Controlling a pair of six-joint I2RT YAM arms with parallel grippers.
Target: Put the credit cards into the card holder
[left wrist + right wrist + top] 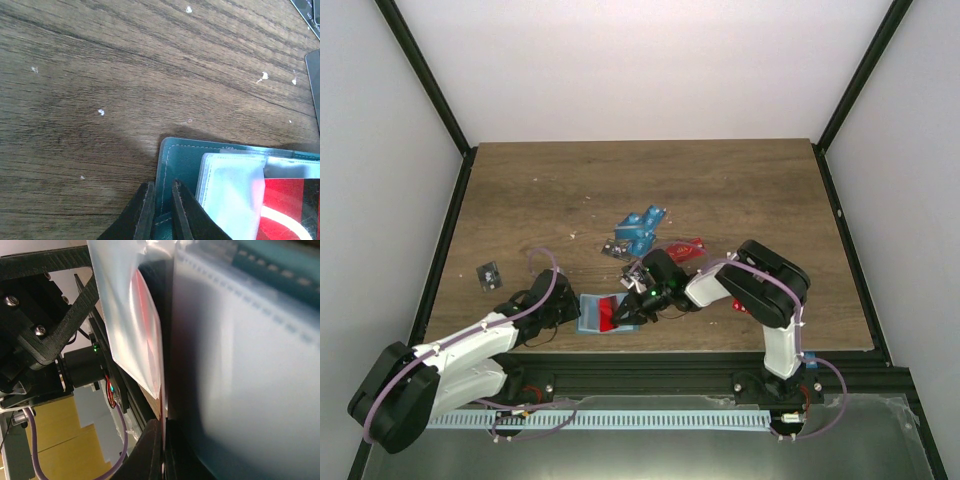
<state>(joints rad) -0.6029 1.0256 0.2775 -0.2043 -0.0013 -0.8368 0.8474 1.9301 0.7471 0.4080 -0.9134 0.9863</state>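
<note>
Top external view gave us the layout from the left: a lone black card (488, 274) lay well apart from the rest. Next, the left gripper (570, 311) sat at the left edge of the open card holder (588, 312), which lay near the front edge of the table (740, 180). In the left wrist view we saw its jaws drawn narrow, pinching the teal cover's stitched border. Over the holder's right half the right gripper (633, 310) reached in with a red card (610, 316). Its jaws were all but closed, and in the right wrist view they appeared to nip that card's thin edge, with a clear plastic sleeve (125, 305) lifted beside it. We judged the step to be feeding this card into a sleeve pocket. Doing it well meant holding the cover flat with the left arm, keeping the card level with the pocket's mouth and sliding it along the sleeve rather than down onto it. It also meant letting go only once the card was seated, since the soft plastic could buckle. Inside the holder we made out only clear sleeves and this one red card, partly under plastic; how deep it sat we could not tell. Further right and farther back lay the loose credit cards (638, 240): a second black card (616, 250), blue cards (650, 216), red cards (686, 247), and a stray red card (741, 305) beside the right arm.
</note>
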